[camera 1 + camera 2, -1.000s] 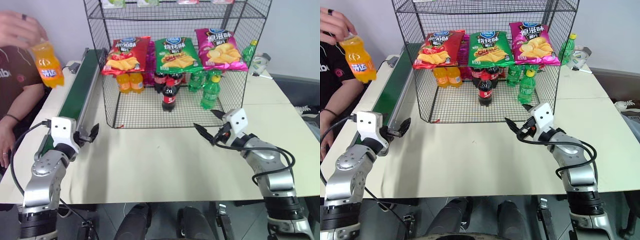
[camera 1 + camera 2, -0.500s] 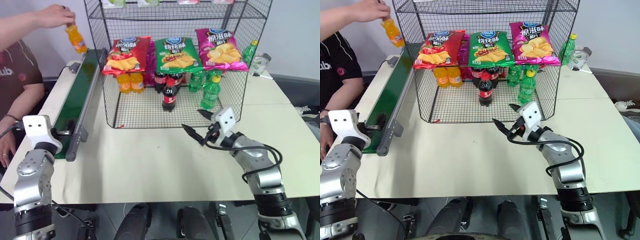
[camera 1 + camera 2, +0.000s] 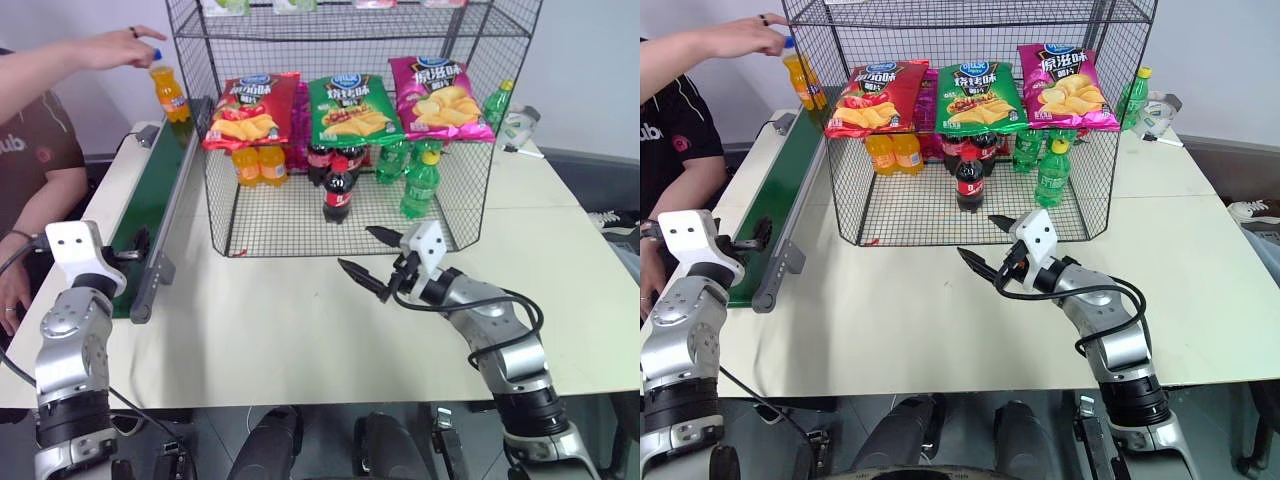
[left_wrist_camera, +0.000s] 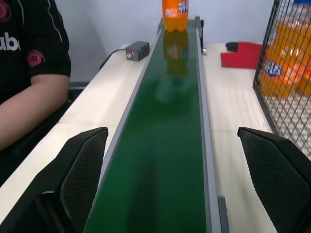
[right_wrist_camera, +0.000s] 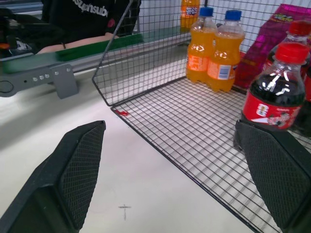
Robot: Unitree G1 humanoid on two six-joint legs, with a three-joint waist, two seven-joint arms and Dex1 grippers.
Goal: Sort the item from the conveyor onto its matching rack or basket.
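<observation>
Orange soda bottle [image 3: 172,93] stands upright at the far end of the conveyor [image 4: 165,145], straight ahead of the left gripper [image 4: 175,179], well apart, a person's hand [image 3: 112,48] at its cap. Left gripper spread wide, empty; right gripper [image 3: 372,260] also spread, empty, just beside the wire rack [image 3: 230,215]. Bottle likely light, rigid, smooth and slippery; grip mid-body at the label.

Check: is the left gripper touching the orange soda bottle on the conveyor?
Apart. Left wrist view: left gripper open at the near end, orange soda bottle at the conveyor's far end, bare belt between.
</observation>
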